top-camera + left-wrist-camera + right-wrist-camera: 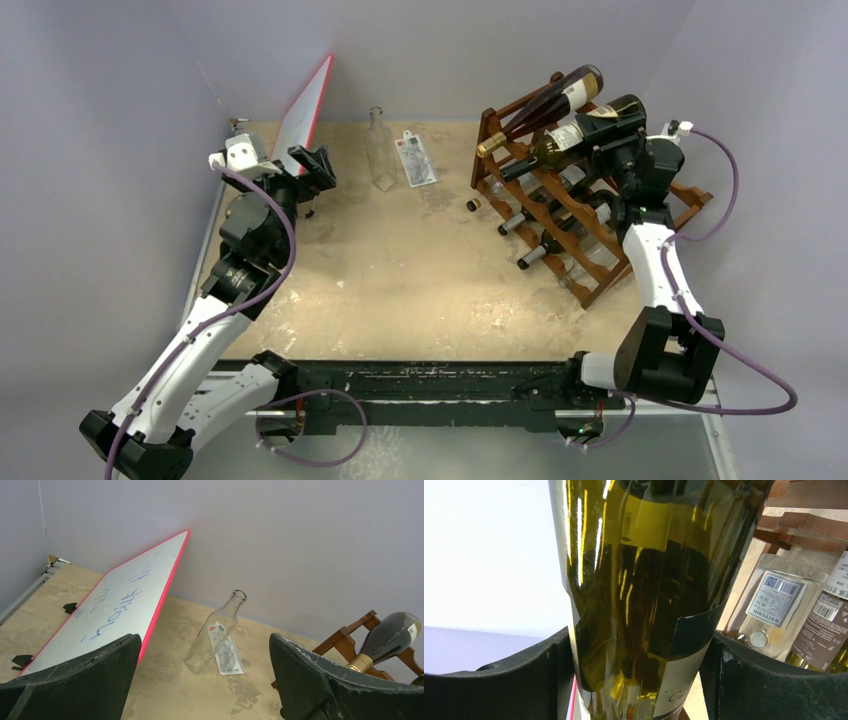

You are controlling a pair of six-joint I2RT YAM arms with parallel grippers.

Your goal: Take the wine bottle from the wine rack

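One wine bottle within the right pincer

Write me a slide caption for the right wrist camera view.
Right gripper clamped on the green-glass wine bottle, fingers against both sides, labelled bottles and the wine rack behind.

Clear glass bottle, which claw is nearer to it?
Left. The left claw is open, near the clear glass bottle; the right claw is far off, gripping the wine bottle.

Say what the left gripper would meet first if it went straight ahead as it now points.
Likely the back wall, passing above the clear glass bottle, standing almost centred ahead of the open left gripper, though depth is unclear.
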